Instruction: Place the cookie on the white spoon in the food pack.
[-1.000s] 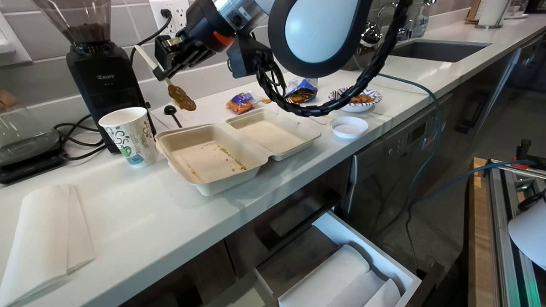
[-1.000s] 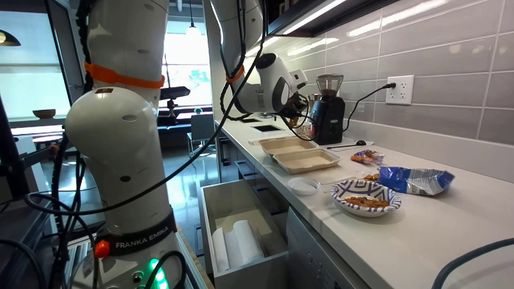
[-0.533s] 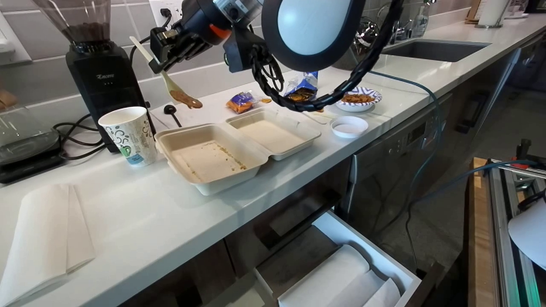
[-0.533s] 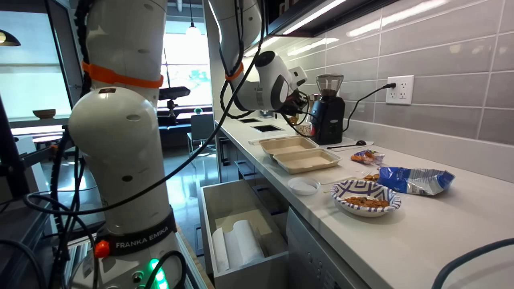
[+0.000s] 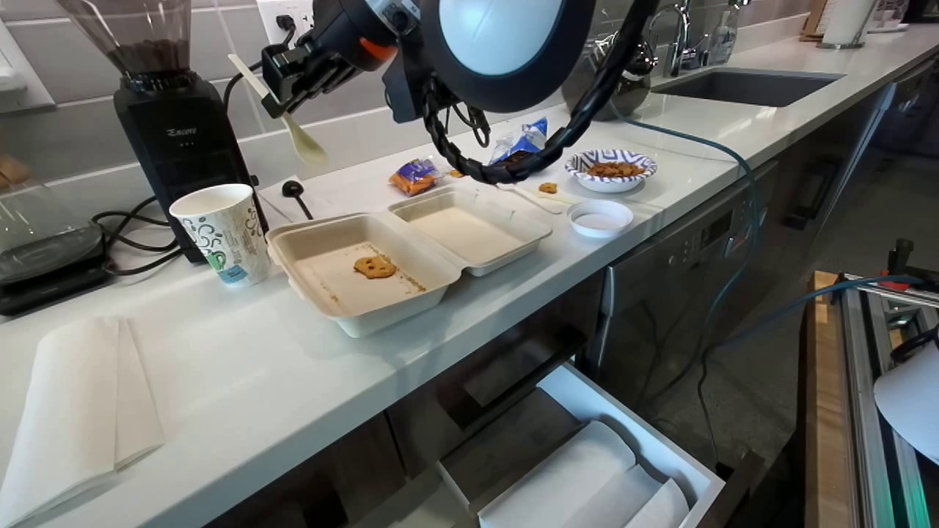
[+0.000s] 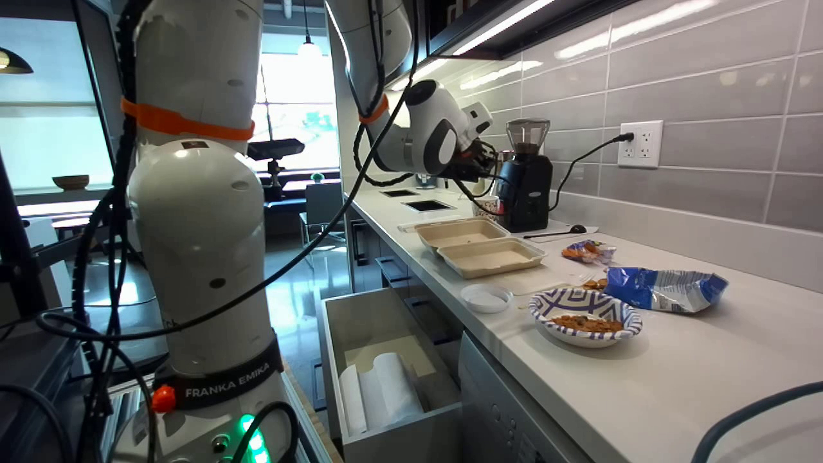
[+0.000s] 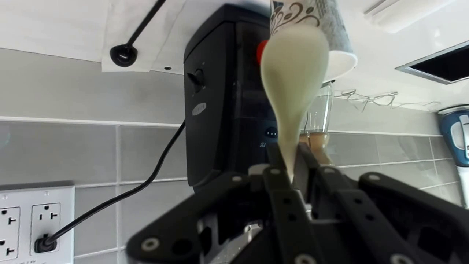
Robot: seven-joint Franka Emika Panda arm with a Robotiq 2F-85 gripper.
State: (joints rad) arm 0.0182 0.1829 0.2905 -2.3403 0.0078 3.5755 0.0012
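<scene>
In an exterior view, upper left, the gripper (image 5: 276, 108) clasps a white spoon (image 5: 304, 144); the cookie (image 5: 375, 267) lies in the left half of the takeaway box (image 5: 396, 312). In an exterior view, a patterned bowl (image 6: 578, 301) sits lower right. In the wrist view, fingers (image 7: 274, 179) pinch the spoon mid-frame.

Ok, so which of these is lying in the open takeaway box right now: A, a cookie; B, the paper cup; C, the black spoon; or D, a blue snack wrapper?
A: an exterior view shows the cookie lying near crumbs in the food pack, while the white spoon looks bare.
</scene>
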